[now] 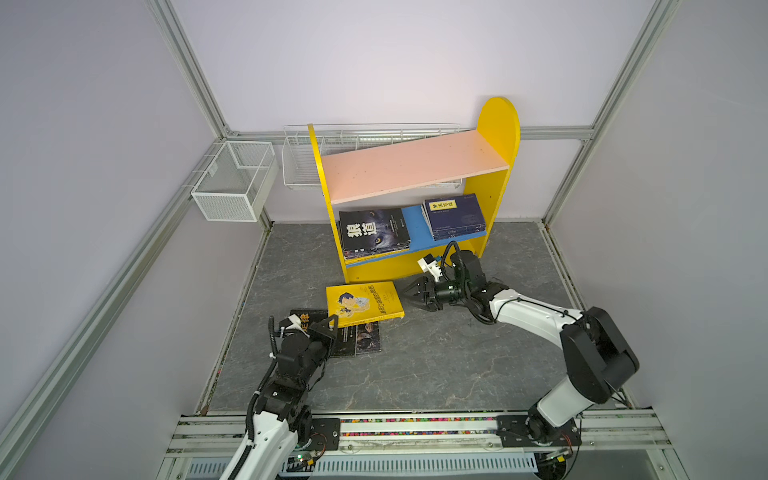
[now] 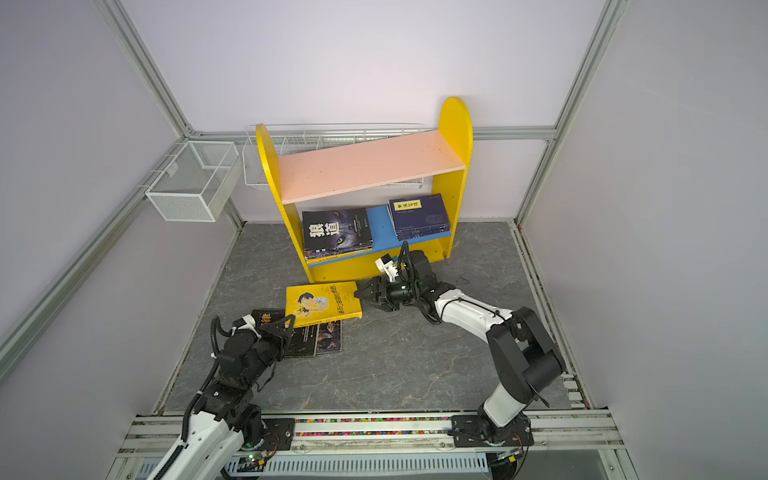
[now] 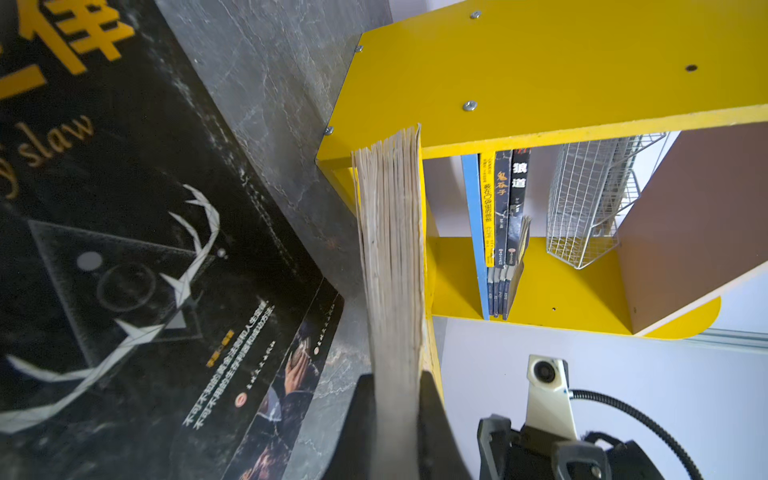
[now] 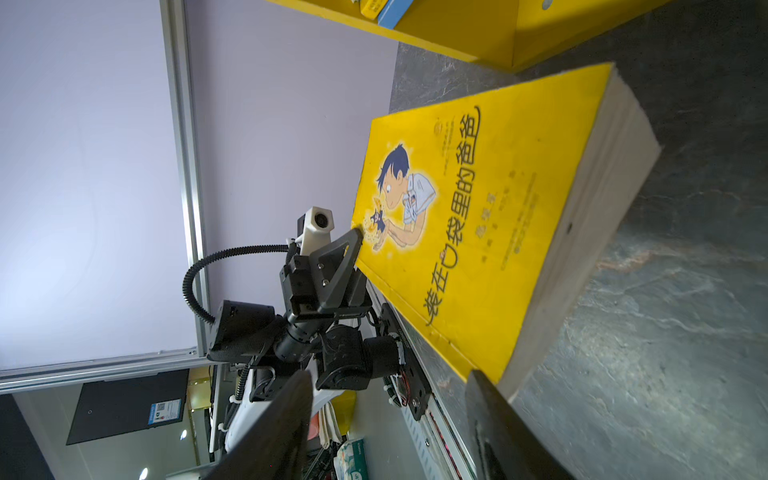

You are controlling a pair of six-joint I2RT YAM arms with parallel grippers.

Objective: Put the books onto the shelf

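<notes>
Pinching left edge of bright yellow cartoon paperback (image 1: 365, 303) with left gripper (image 1: 332, 320); propped tilted over black paperback (image 1: 357, 340) on grey marbled floor (image 1: 415, 365), just near of yellow-sided shelf (image 1: 496, 183). Hovering with right gripper (image 1: 409, 294) spread wide, just right of it.

A grey marbled tabletop (image 1: 436, 365) filled the lower centre of both top views. At its back stood the shelf (image 1: 498, 124). In front of the shelf a black book (image 1: 361, 340) lay flat, overlapped by a yellow book (image 1: 365, 303). The shelf's blue lower board (image 1: 415, 224) carried a black-covered stack (image 1: 372, 232) at left and a navy stack (image 1: 455, 216) at right.
</notes>
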